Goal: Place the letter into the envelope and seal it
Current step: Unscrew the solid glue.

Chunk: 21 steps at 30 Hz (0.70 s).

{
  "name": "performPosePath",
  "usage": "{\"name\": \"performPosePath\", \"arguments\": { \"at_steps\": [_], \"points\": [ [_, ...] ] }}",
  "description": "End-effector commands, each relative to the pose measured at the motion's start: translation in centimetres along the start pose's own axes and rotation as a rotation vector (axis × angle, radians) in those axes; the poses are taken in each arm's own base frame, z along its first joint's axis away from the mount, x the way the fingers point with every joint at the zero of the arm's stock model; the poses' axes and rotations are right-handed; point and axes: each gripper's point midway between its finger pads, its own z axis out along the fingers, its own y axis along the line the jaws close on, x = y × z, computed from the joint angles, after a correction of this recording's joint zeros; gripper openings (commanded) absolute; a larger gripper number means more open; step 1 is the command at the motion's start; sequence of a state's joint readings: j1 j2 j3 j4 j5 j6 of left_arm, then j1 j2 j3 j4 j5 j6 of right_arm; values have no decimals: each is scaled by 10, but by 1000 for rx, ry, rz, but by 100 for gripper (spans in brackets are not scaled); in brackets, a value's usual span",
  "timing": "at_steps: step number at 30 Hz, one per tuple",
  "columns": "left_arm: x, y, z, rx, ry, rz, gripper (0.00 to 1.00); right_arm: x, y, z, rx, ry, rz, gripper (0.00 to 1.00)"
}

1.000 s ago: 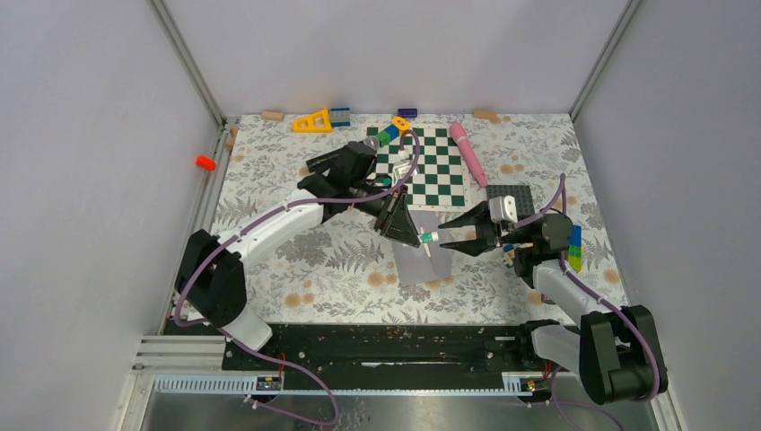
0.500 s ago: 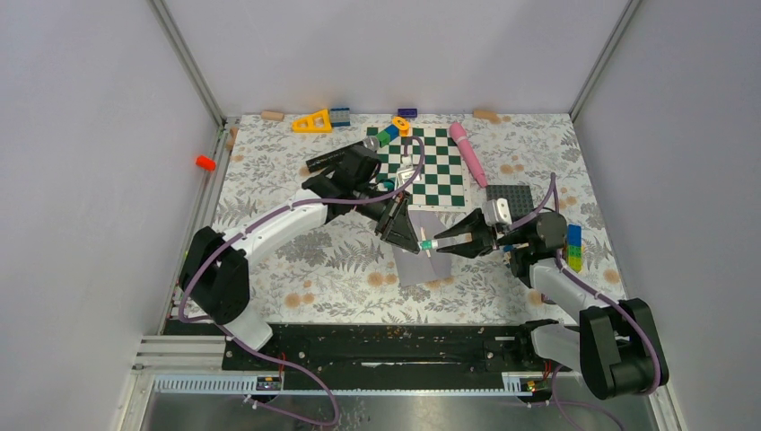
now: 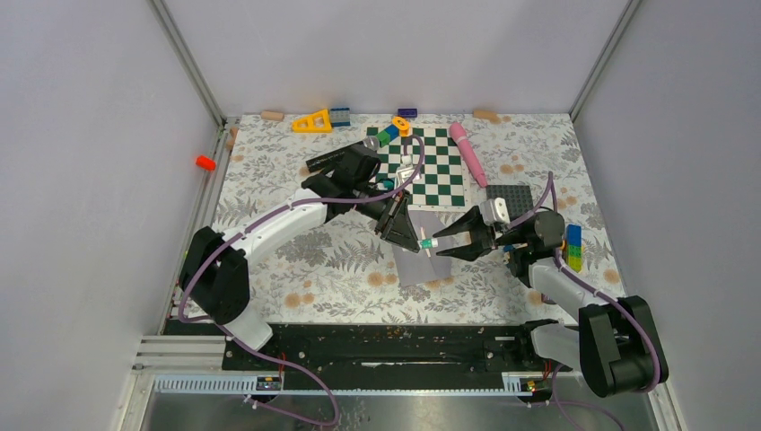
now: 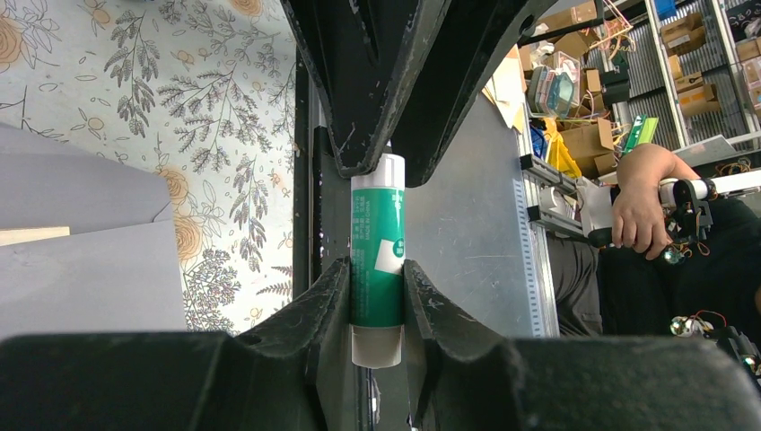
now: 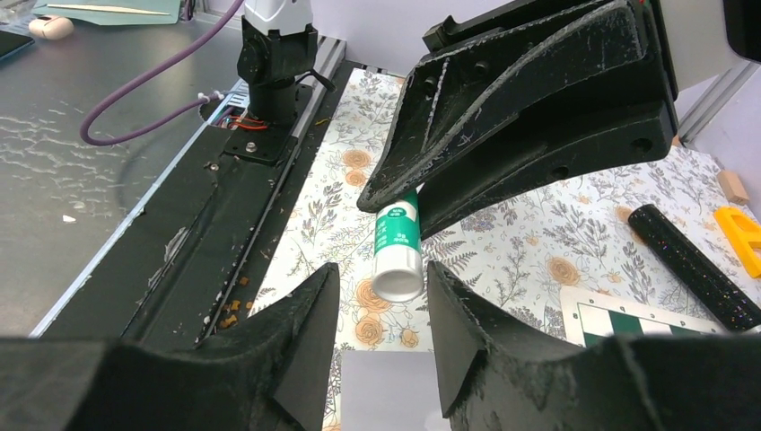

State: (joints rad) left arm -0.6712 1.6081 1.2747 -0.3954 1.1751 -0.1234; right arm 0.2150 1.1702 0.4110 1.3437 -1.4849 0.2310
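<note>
My left gripper [image 3: 415, 239] [image 4: 377, 269] is shut on a green glue stick [image 3: 428, 242] [image 4: 376, 242] and holds it level above the table. My right gripper [image 3: 440, 244] [image 5: 381, 269] is open, its jaws on either side of the stick's white cap [image 5: 397, 278] with a gap on each side. The light grey envelope [image 3: 420, 262] [image 4: 81, 269] [image 5: 386, 395] lies flat below both grippers. A thin tan strip [image 4: 31, 235] shows along the envelope; I cannot tell whether it is the letter.
A green-and-white checkerboard [image 3: 422, 171] and a pink object [image 3: 468, 153] lie behind the grippers. A dark grey studded plate [image 3: 513, 196] and stacked coloured bricks [image 3: 572, 247] sit by the right arm. Small blocks line the far edge. A black cylinder [image 5: 686, 265] lies near the board.
My right gripper has moved slightly, and its open jaws now stand around the glue stick's cap. The left arm shifted slightly and still holds the stick.
</note>
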Motion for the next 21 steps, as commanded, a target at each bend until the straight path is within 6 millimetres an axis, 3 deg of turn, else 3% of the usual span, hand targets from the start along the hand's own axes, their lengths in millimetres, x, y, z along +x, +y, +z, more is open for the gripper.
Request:
{"name": "performPosePath", "arguments": {
  "at_steps": [1,9,13,16,21],
  "points": [
    [-15,-12,-1,42,-15,91,0,-6,-3,3,-11,-6,-51,47],
    [-15,-12,0,33,-12,98,0,-7,-1,7,-22,-11,-37,36],
    [-15,-11,-1,6,-1,117,0,-7,-2,8,-22,-11,4,23],
    [-19,-9,-5,-48,0,170,0,-8,-2,8,-18,-14,84,20],
    [-27,-2,-15,-181,-15,265,0,-18,-10,10,-3,-25,362,13]
  ]
}}
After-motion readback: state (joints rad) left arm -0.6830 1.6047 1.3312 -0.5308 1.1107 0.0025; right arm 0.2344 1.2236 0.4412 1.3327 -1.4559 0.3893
